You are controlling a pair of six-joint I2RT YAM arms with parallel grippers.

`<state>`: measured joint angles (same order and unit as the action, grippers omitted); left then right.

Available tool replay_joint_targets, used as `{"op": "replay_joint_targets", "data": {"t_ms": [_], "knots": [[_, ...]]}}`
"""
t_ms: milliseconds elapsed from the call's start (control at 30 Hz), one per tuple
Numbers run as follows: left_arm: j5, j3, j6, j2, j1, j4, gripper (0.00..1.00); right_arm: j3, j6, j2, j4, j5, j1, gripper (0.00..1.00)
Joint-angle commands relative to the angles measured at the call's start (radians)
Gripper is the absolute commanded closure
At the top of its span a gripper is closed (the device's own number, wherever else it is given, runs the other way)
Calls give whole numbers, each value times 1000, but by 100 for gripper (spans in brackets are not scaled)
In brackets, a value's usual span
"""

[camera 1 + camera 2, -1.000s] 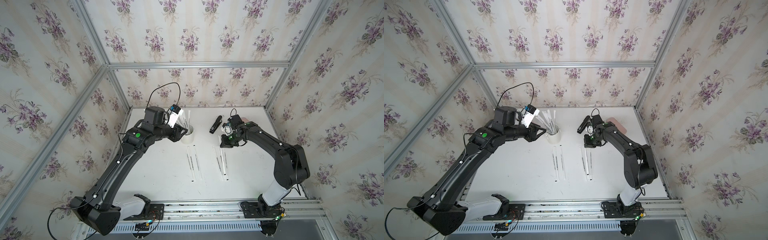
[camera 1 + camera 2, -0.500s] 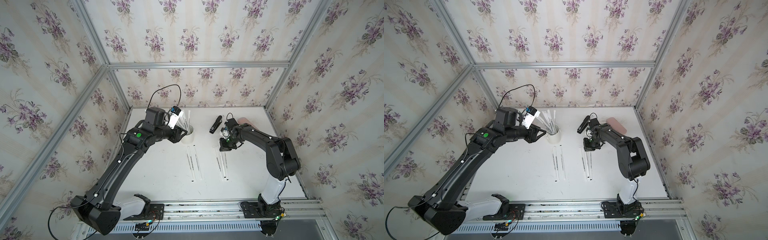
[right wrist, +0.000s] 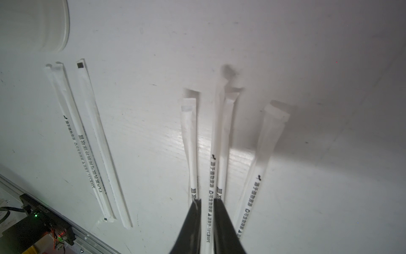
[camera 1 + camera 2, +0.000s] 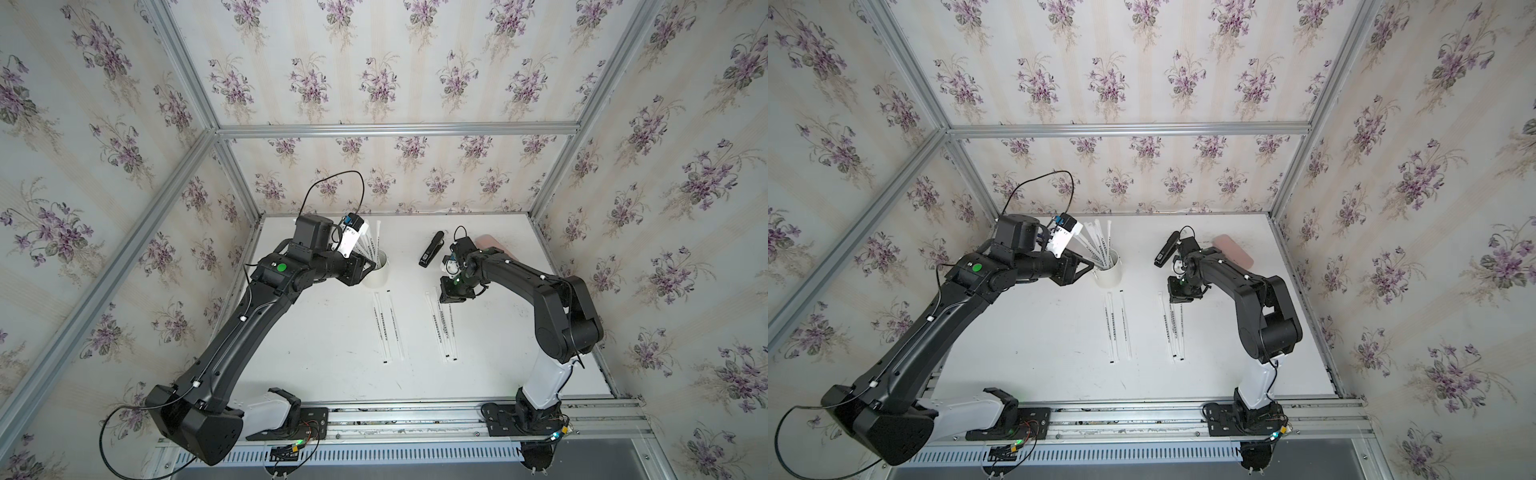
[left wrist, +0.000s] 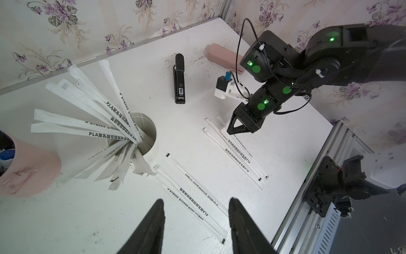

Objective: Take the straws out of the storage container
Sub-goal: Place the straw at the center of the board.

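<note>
In a top view the white cup (image 4: 1109, 277) holding straws (image 4: 1100, 245) stands at centre left of the tabletop (image 4: 1038, 353). Left wrist: left end effector (image 5: 196, 200) gapes wide, empty. Right wrist: right end effector (image 3: 207, 201) stands narrow, astride one lying straw (image 3: 212, 140)

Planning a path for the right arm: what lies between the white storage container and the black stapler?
Bare table; the left wrist view shows nothing between storage container and stapler.
</note>
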<state>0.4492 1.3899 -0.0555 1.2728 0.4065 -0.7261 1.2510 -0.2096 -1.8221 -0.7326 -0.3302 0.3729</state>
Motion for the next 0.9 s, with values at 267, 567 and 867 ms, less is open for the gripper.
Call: {"op": "replay_joint_targets", "data": {"t_ms": [267,567,867], "knots": [[-9,38,-9,37,1,-3,52,-9,-24,121,80,0,1,82],[-127,127,-34,57,37,-35,53,-141,-54,327,363,2,9,83],[-246,340,-43,308,95,-88,53,-210,-38,412,467,33,9,84]]}}
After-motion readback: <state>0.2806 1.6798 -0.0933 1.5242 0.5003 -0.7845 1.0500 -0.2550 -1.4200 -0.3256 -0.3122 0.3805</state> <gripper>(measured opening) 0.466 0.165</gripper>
